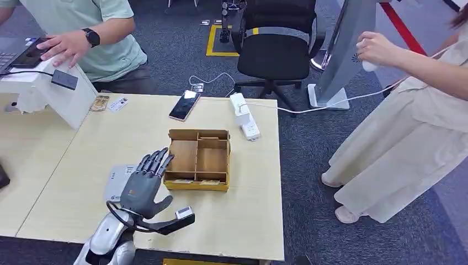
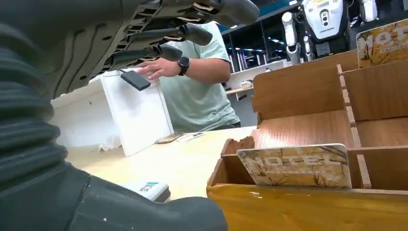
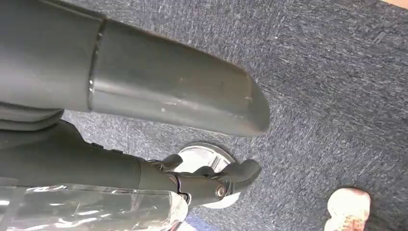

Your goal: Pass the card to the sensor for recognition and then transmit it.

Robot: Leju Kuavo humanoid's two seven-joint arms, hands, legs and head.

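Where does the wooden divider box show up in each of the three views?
Head view: wooden box at table centre, just beyond the left hand.
Left wrist view: box close up, a hotel card standing in its near slot.
Right wrist view: not in it.
Shared landmark: the white stand.

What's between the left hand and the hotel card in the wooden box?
Nothing visible blocks it. The left hand hovers open just beside the wooden box, and the card stands in the front slot nearest it, its top edge showing above the box's low front wall.
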